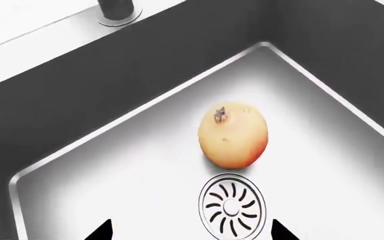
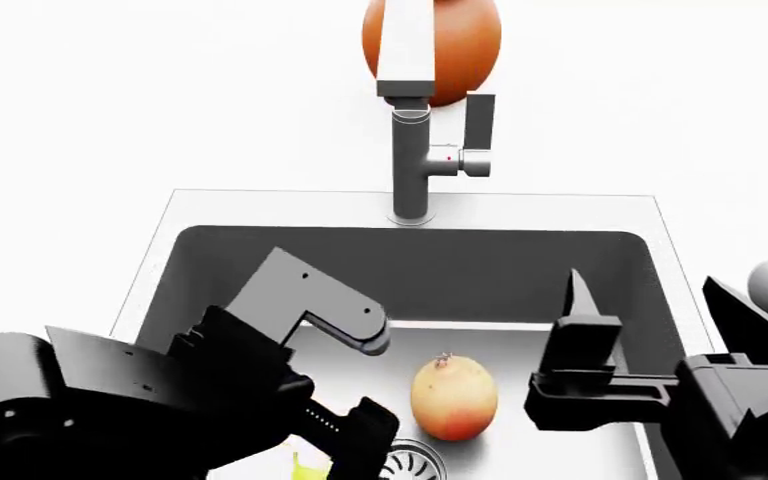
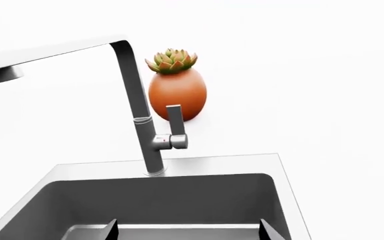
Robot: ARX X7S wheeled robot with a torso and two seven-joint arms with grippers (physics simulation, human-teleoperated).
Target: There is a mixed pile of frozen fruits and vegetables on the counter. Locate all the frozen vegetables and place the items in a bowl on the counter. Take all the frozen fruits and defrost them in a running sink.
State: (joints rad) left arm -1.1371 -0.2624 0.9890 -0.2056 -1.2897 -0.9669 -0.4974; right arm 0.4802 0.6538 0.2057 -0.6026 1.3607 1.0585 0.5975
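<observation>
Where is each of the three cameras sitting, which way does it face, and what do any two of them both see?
Head view: looks down over both arms into the sink; left pincer and right pincer show.
Left wrist view: above the basin, facing down at the round fruit beside the drain; only pincer tips show.
Right wrist view: low over the sink, facing the faucet and potted succulent; only pincer tips show.
Shared: head and left wrist both see fruit and drain.

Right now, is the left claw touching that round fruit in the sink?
Apart. In the left wrist view the round fruit lies alone on the sink floor beside the drain, with bare steel between it and the left claw's tips.
</observation>
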